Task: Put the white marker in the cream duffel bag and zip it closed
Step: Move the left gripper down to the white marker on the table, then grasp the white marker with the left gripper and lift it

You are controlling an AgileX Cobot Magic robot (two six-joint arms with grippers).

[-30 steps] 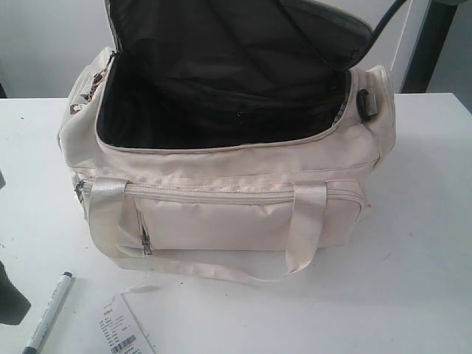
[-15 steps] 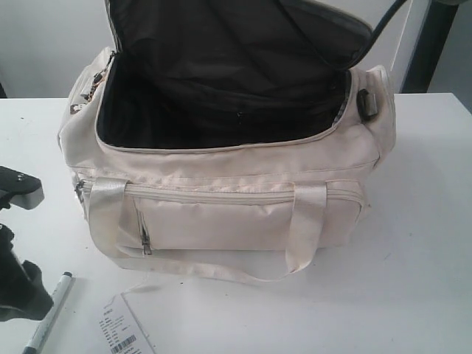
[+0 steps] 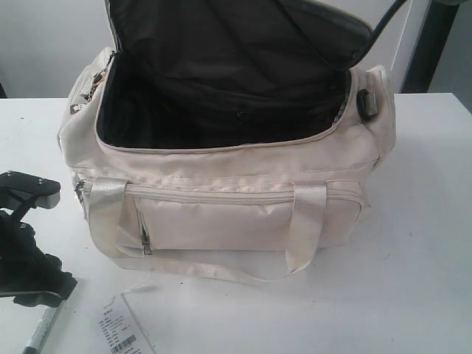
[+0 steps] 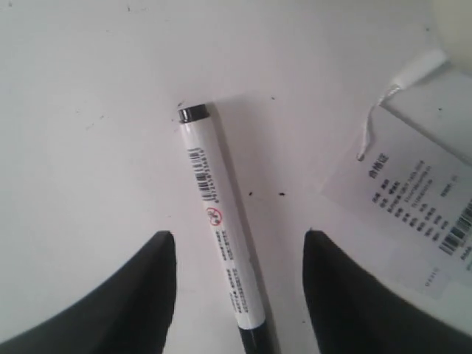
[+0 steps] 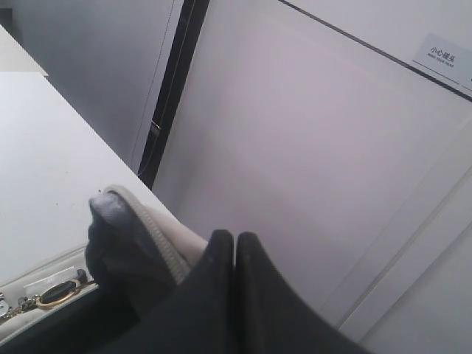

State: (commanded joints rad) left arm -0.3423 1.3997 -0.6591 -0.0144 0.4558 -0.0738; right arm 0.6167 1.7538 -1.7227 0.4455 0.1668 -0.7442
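Observation:
The white marker (image 4: 221, 236) lies flat on the table, and its lower end (image 3: 40, 332) shows at the front left. My left gripper (image 4: 237, 234) is open low over it, one finger on each side of the barrel, neither touching it. In the exterior view the left gripper (image 3: 33, 236) covers the marker's upper part. The cream duffel bag (image 3: 221, 214) stands in the middle with its top wide open and its black lining showing. Its flap (image 3: 324, 29) stands raised at the back. My right gripper (image 5: 234, 236) is shut beside the flap's edge (image 5: 140, 221). No fabric shows between its fingertips.
A white barcoded paper tag (image 3: 122, 328) on a string lies on the table (image 3: 428, 243) just right of the marker, close to my left gripper's finger (image 4: 354, 295). A gold ring charm (image 5: 59, 293) hangs on the bag's zipper. Wall panels stand behind the table.
My left gripper has come in from the left edge and moved over the marker, now covering most of it in the exterior view. The bag and its flap have not moved.

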